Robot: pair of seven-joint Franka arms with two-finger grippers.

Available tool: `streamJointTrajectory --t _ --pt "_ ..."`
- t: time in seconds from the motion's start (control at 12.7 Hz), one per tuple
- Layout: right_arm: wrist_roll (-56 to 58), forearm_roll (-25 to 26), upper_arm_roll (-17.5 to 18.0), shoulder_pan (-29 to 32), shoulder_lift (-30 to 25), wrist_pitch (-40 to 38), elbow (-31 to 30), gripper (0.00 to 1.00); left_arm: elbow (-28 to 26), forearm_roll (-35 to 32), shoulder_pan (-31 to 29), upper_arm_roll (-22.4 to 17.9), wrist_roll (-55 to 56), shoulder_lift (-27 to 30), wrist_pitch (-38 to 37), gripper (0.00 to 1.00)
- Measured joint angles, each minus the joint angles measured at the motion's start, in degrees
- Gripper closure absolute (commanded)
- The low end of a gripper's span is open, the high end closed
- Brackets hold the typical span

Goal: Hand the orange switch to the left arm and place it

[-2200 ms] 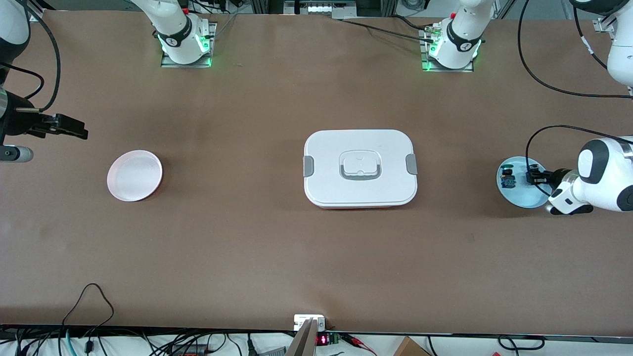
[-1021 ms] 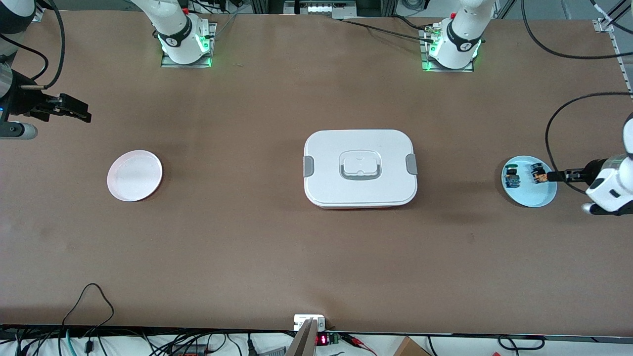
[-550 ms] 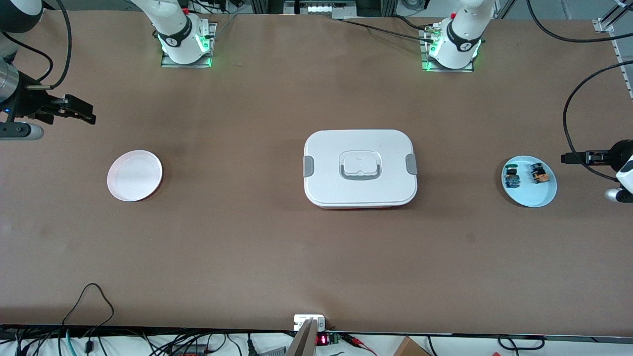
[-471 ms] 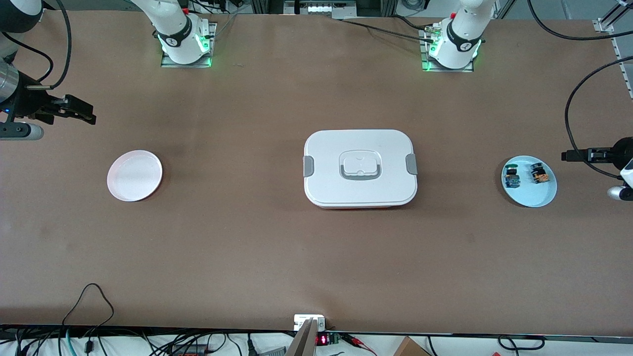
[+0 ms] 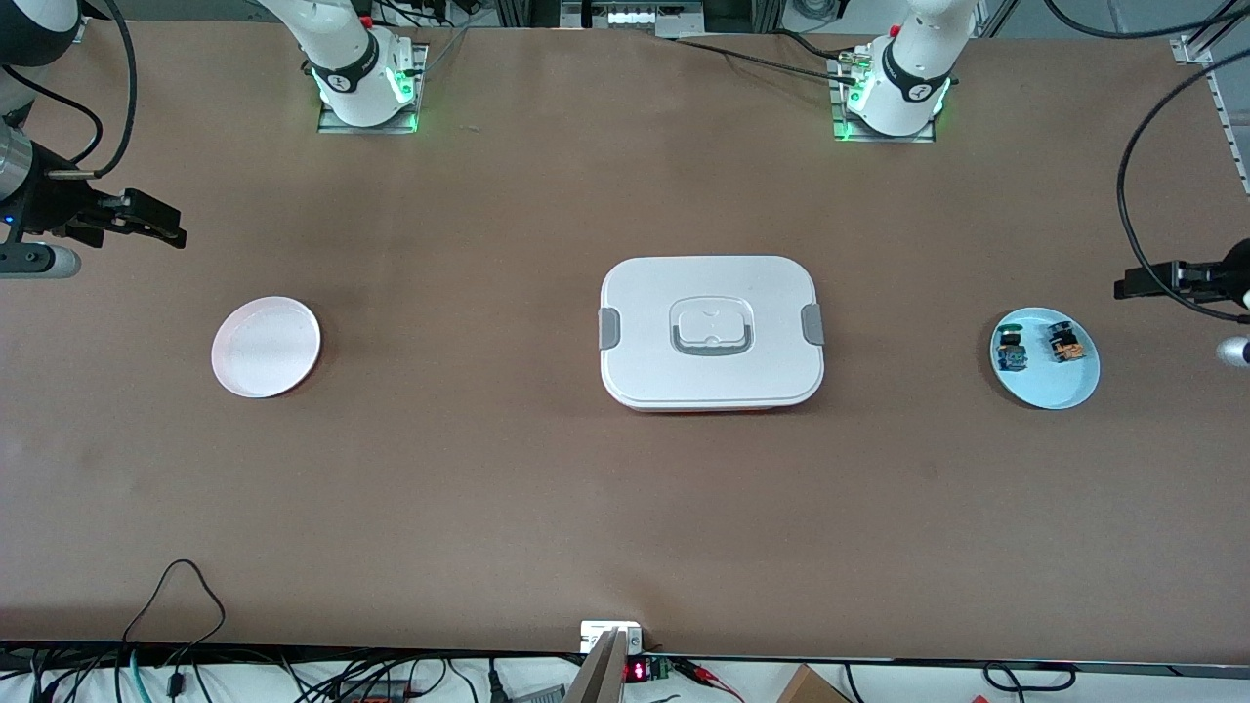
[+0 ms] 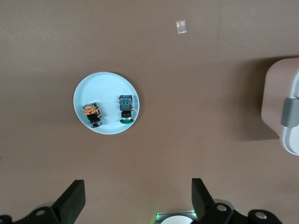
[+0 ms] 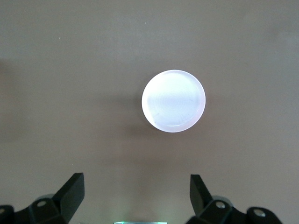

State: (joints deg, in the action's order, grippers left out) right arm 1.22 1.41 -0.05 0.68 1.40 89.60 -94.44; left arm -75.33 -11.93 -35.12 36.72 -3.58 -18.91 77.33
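The orange switch [image 5: 1065,344] [image 6: 92,114] lies on a light blue plate [image 5: 1050,386] [image 6: 105,86] at the left arm's end of the table, with nothing touching it. My left gripper [image 5: 1125,286] [image 6: 138,200] hangs open and empty in the air, high over the table near that plate. The white box [image 5: 711,332] [image 6: 285,112] stands in the middle of the table with its lid on. At the right arm's end my right gripper [image 5: 176,234] [image 7: 137,196] is open and empty, up over the table near a pale pink plate [image 5: 266,347] [image 7: 173,101].
A green-capped switch [image 5: 1011,351] [image 6: 125,108] with a blue body lies beside the orange one on the blue plate. A small white scrap [image 6: 181,26] rests on the brown table. Cables run along the table edge nearest the front camera [image 5: 181,586].
My left gripper has pulled up and away from the blue plate, empty; both switches stay on the plate. The right gripper has barely shifted.
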Motion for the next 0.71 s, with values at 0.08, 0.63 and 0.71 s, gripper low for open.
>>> streamJointTrajectory --t 0.08,0.63,0.71 --pt "0.0 0.0 0.0 0.0 0.0 0.0 0.0 0.00 -0.1 0.2 3.3 -1.9 0.0 2.0 -0.2 0.00" --pt "0.0 0.0 0.0 0.0 0.2 0.0 0.0 0.00 -14.5 15.4 21.4 -28.9 -0.9 15.8 6.1 0.00" --pt "0.0 0.0 0.0 0.0 0.2 0.0 0.0 0.00 -17.2 15.5 21.9 -29.8 -2.0 16.9 8.4 0.00"
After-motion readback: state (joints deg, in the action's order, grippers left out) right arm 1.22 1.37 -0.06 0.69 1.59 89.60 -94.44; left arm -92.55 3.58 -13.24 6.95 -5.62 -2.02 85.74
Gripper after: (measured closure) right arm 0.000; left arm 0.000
